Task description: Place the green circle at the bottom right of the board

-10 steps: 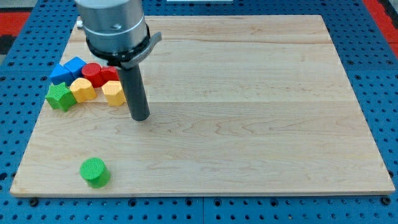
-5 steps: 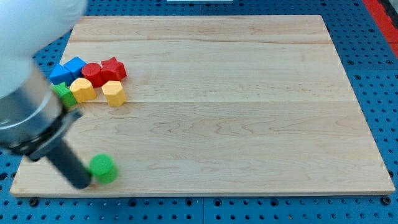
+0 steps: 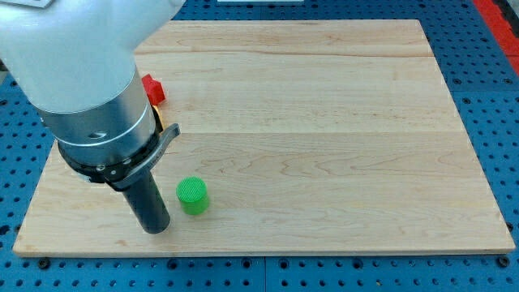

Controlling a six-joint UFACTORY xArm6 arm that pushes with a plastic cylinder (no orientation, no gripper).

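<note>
The green circle (image 3: 193, 195) was seen on the wooden board (image 3: 324, 130), in its lower left part, well apart from the bottom right corner. It stood upright and alone, with bare wood on all sides of it.

My tip (image 3: 156, 228) was set on the board just to the view's left of the green circle and slightly lower, near it; whether the two touched could not be told. No tool was fitted to the arm: a plain rod was carried, so nothing was gripped or released.

Much of the board's upper left was hidden by the arm's grey and white body (image 3: 93, 89). Beside it, only part of a red block (image 3: 154, 88) was seen, its shape not made out. The board lay on a blue perforated desk (image 3: 495, 97).
</note>
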